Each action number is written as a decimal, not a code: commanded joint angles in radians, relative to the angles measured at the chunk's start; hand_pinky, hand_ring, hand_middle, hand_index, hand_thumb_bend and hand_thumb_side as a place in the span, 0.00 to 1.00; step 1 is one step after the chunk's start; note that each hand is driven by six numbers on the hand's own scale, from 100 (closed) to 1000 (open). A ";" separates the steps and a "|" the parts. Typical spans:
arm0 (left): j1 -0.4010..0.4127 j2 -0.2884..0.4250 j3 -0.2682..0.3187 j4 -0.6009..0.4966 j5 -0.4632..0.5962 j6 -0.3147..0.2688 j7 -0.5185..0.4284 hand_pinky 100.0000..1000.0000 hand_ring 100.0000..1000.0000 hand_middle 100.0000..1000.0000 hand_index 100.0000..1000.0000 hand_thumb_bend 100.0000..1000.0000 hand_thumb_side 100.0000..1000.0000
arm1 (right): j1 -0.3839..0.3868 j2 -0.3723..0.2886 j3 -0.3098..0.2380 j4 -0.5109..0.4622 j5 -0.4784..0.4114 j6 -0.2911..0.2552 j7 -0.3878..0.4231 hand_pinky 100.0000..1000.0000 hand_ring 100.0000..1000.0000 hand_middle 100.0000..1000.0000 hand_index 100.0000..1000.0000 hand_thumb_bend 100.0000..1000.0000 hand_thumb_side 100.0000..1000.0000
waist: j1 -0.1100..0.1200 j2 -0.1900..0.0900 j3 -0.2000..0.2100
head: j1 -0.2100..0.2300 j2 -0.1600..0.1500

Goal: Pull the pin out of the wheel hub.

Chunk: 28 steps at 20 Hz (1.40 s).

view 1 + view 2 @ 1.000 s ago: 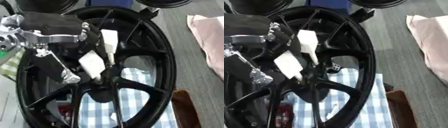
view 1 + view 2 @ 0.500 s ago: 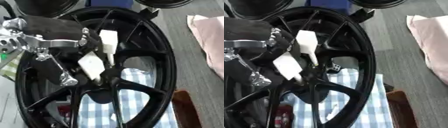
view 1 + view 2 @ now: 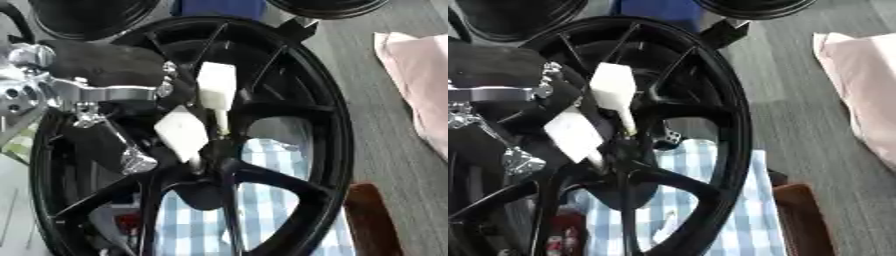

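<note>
A black spoked wheel hub (image 3: 328,150) lies flat and fills most of both views. My left hand (image 3: 114,75), black with silver joints, reaches in from the left over the spokes. Two white blocks on pegs stand at the hub's centre. A thin pale pin (image 3: 221,119) runs from under the upper white block (image 3: 612,86) down to the hub's centre (image 3: 214,150), and the lower block sits just left of it. The pin's lower end is hidden among the spokes. My right hand shows in no view.
A blue-and-white checked cloth (image 3: 267,210) lies under the wheel. A pink cloth (image 3: 420,85) is at the right, a brown wooden piece (image 3: 372,215) at the lower right. Other black wheels (image 3: 87,15) and a blue object (image 3: 219,7) stand at the top. Something red (image 3: 557,240) shows at the lower left.
The left hand and the white blocks have stayed at the hub's centre, shifting only slightly downward in the picture. The wheel has not moved.
</note>
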<state>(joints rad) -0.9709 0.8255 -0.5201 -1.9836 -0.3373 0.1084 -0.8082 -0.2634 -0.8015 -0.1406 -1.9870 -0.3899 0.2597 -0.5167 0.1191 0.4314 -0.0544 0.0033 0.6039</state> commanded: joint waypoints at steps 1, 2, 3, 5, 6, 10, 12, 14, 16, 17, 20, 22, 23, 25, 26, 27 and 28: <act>-0.011 0.013 0.013 -0.005 0.005 0.003 0.014 0.74 0.59 0.65 0.72 0.12 0.04 | -0.007 -0.019 -0.007 -0.013 -0.001 -0.001 -0.006 0.80 0.52 0.68 0.68 0.00 0.80 | 0.007 -0.006 0.000 | -0.001 -0.015; -0.011 0.013 0.013 -0.005 0.005 0.002 0.015 0.72 0.53 0.58 0.67 0.04 0.05 | -0.007 -0.018 -0.007 -0.013 -0.001 -0.001 -0.006 0.80 0.52 0.68 0.68 0.00 0.80 | 0.007 -0.006 -0.001 | -0.001 -0.014; -0.010 0.013 0.013 -0.005 0.005 0.001 0.019 0.72 0.52 0.57 0.66 0.03 0.05 | -0.007 -0.017 -0.009 -0.013 -0.001 -0.001 -0.008 0.80 0.52 0.68 0.68 0.00 0.80 | 0.008 -0.006 -0.002 | -0.002 -0.013; -0.009 0.012 0.014 -0.005 0.008 -0.001 0.028 0.71 0.51 0.55 0.65 0.02 0.06 | -0.007 -0.016 -0.009 -0.013 -0.002 0.001 -0.011 0.80 0.52 0.68 0.68 0.00 0.80 | 0.008 -0.006 -0.002 | -0.004 -0.012; -0.009 0.011 0.014 -0.005 0.011 -0.001 0.031 0.71 0.49 0.54 0.63 0.01 0.06 | -0.008 -0.015 -0.009 -0.013 -0.002 0.002 -0.013 0.80 0.52 0.68 0.68 0.00 0.80 | 0.008 -0.006 -0.003 | -0.004 -0.012; -0.007 0.011 0.019 -0.010 0.035 0.008 0.036 0.69 0.46 0.49 0.58 0.00 0.07 | -0.008 -0.015 -0.010 -0.013 0.000 0.007 -0.019 0.80 0.53 0.68 0.68 0.00 0.80 | 0.008 -0.007 -0.003 | -0.006 -0.013; -0.004 0.013 0.026 -0.013 0.052 0.018 0.036 0.67 0.42 0.44 0.53 0.00 0.05 | -0.007 -0.015 -0.010 -0.013 0.000 0.007 -0.020 0.80 0.53 0.68 0.68 0.00 0.80 | 0.008 -0.008 -0.004 | -0.007 -0.013; -0.002 0.015 0.035 -0.015 0.068 0.032 0.042 0.66 0.38 0.39 0.46 0.00 0.01 | -0.006 -0.014 -0.011 -0.013 0.000 0.008 -0.021 0.81 0.53 0.67 0.68 0.00 0.80 | 0.008 -0.009 -0.003 | -0.008 -0.014; -0.001 0.015 0.044 -0.016 0.082 0.048 0.057 0.64 0.34 0.35 0.41 0.00 0.00 | -0.006 -0.014 -0.011 -0.013 -0.001 0.007 -0.021 0.81 0.53 0.67 0.68 0.00 0.80 | 0.008 -0.011 -0.003 | -0.009 -0.014; 0.000 0.015 0.048 -0.016 0.090 0.059 0.066 0.64 0.32 0.33 0.40 0.00 0.00 | -0.006 -0.014 -0.011 -0.013 -0.001 0.007 -0.021 0.81 0.53 0.67 0.68 0.00 0.80 | 0.008 -0.012 -0.003 | -0.010 -0.015; 0.002 0.016 0.057 -0.016 0.110 0.090 0.092 0.63 0.29 0.29 0.36 0.00 0.00 | -0.007 -0.015 -0.011 -0.013 -0.002 0.005 -0.021 0.81 0.53 0.67 0.68 0.00 0.80 | 0.006 -0.014 -0.003 | -0.010 -0.016; 0.005 0.018 0.064 -0.016 0.125 0.106 0.104 0.62 0.26 0.27 0.33 0.00 0.00 | -0.007 -0.016 -0.012 -0.013 -0.001 0.004 -0.020 0.81 0.53 0.67 0.68 0.00 0.80 | 0.005 -0.016 -0.003 | -0.012 -0.015; 0.008 0.020 0.072 -0.016 0.134 0.112 0.112 0.62 0.25 0.26 0.32 0.00 0.00 | -0.006 -0.017 -0.012 -0.013 -0.001 0.003 -0.020 0.81 0.53 0.67 0.68 0.00 0.80 | 0.005 -0.017 -0.003 | -0.014 -0.014; 0.014 0.024 0.096 -0.016 0.156 0.123 0.130 0.62 0.24 0.24 0.31 0.00 0.00 | -0.005 -0.017 -0.014 -0.013 -0.001 0.003 -0.020 0.81 0.53 0.67 0.68 0.00 0.80 | 0.005 -0.018 -0.001 | -0.017 -0.011; 0.018 0.027 0.109 -0.016 0.168 0.129 0.139 0.62 0.23 0.24 0.31 0.00 0.00 | -0.004 -0.018 -0.014 -0.013 0.000 0.003 -0.020 0.81 0.53 0.67 0.68 0.00 0.80 | 0.005 -0.020 0.000 | -0.018 -0.010; 0.023 0.030 0.124 -0.016 0.181 0.135 0.150 0.62 0.23 0.23 0.30 0.00 0.00 | -0.003 -0.018 -0.014 -0.013 0.000 0.003 -0.019 0.81 0.53 0.67 0.68 0.00 0.80 | 0.005 -0.021 0.001 | -0.020 -0.008; 0.029 0.034 0.141 -0.016 0.195 0.141 0.161 0.62 0.22 0.23 0.30 0.00 0.00 | -0.003 -0.018 -0.015 -0.013 -0.001 0.004 -0.019 0.81 0.53 0.67 0.68 0.00 0.79 | 0.005 -0.022 0.002 | -0.023 -0.006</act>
<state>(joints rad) -0.9313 0.8271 -0.4177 -1.9894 -0.1578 0.2423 -0.6640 -0.2623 -0.7964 -0.1413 -1.9870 -0.3899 0.2658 -0.5354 0.1191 0.4313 -0.0531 -0.0151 0.6042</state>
